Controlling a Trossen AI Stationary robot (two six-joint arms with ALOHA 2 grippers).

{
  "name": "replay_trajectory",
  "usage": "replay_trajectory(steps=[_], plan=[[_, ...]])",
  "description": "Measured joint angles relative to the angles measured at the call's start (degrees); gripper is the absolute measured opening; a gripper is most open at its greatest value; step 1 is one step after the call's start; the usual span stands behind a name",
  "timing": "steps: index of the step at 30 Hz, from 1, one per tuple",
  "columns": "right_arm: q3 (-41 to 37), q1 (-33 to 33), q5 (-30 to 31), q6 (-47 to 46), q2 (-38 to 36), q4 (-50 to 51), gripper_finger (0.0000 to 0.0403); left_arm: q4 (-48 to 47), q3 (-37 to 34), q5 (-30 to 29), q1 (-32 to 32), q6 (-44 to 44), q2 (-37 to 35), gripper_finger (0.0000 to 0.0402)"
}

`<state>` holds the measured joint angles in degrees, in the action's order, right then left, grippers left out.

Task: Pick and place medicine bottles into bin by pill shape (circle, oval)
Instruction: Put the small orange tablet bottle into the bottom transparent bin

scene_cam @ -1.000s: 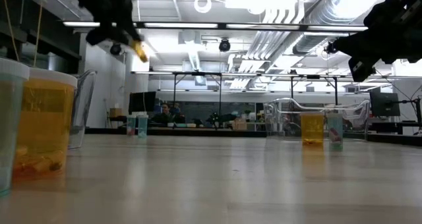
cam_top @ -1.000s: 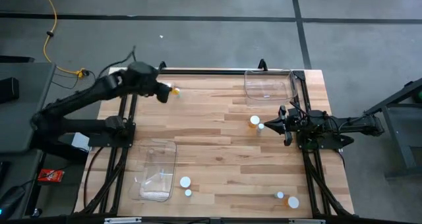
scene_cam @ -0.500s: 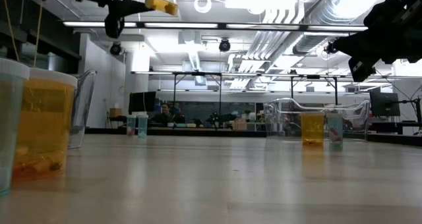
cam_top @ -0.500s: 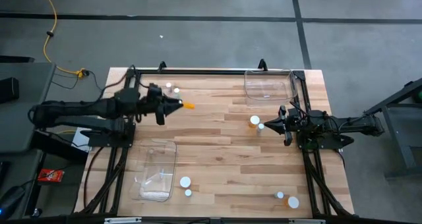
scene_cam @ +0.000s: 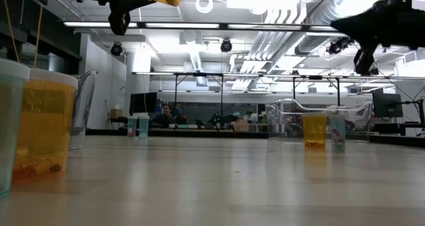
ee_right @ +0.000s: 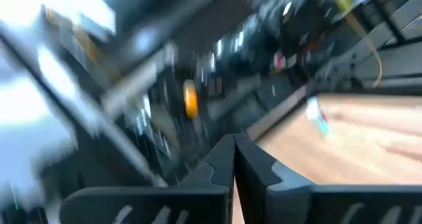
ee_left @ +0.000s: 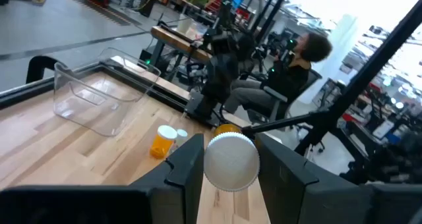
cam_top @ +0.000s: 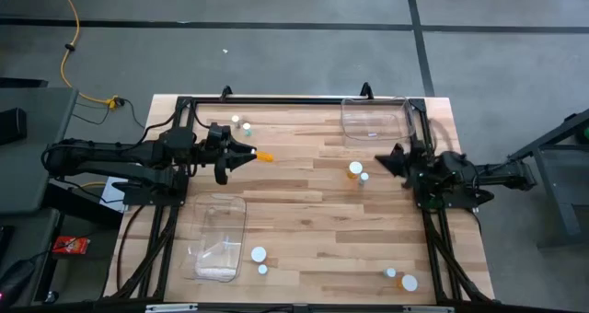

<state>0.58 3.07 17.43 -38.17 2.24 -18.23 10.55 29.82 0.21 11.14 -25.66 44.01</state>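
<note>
Low view first: closest to the lens you see a pale teal bottle (scene_cam: pixel 10 123) at the picture's left edge with an amber bottle (scene_cam: pixel 45 123) just beside it, both standing on the table (scene_cam: pixel 219 186). Behind them stands a clear bin (scene_cam: pixel 81 110). Far across the table, you find a second clear bin (scene_cam: pixel 312 116), with one amber and one pale bottle in front of it. A person sits in the room beyond.

From above, you can place these things. Along the near edge of the table (cam_top: pixel 304 193) lie two bottles beside the left bin (cam_top: pixel 219 237) and two more toward the right corner. In the middle, near the right arm, stand an amber bottle (cam_top: pixel 354 168) and a pale one touching it or just beside it. The right bin (cam_top: pixel 373 120) is at the far edge, and two small bottles (cam_top: pixel 240 123) stand at the far left.

Your left gripper (cam_top: pixel 250 152) hangs above the far-left part of the table and it grips an amber bottle (cam_top: pixel 264 154) lying level; in the left wrist view you see its white cap (ee_left: pixel 231 161) clamped between the two fingers (ee_left: pixel 188 165). Your right gripper (cam_top: pixel 386 160) is moving quickly, raised at the right side, near the middle pair of bottles, with its fingers (ee_right: pixel 221 165) pressed together on nothing.
</note>
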Motion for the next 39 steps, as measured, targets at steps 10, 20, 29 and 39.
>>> replay_trajectory(steps=[10,20,29,39], plan=[[7.77,0.42,-3.08,8.79,11.61,-16.28,0.0000,0.02,0.00,0.51,0.01,1.87,0.01,0.0111],[22.73,1.22,-6.26,23.21,40.05,-13.17,0.0000,0.94,0.00,0.72,-0.01,4.27,0.02,0.0111],[26.40,1.22,-12.45,21.96,54.19,-18.21,0.0000,3.80,0.00,1.14,-0.02,10.03,0.02,0.0111],[26.40,1.22,-12.54,21.73,55.56,-20.45,0.0000,3.80,0.00,0.74,-0.02,9.85,0.00,0.0111]])
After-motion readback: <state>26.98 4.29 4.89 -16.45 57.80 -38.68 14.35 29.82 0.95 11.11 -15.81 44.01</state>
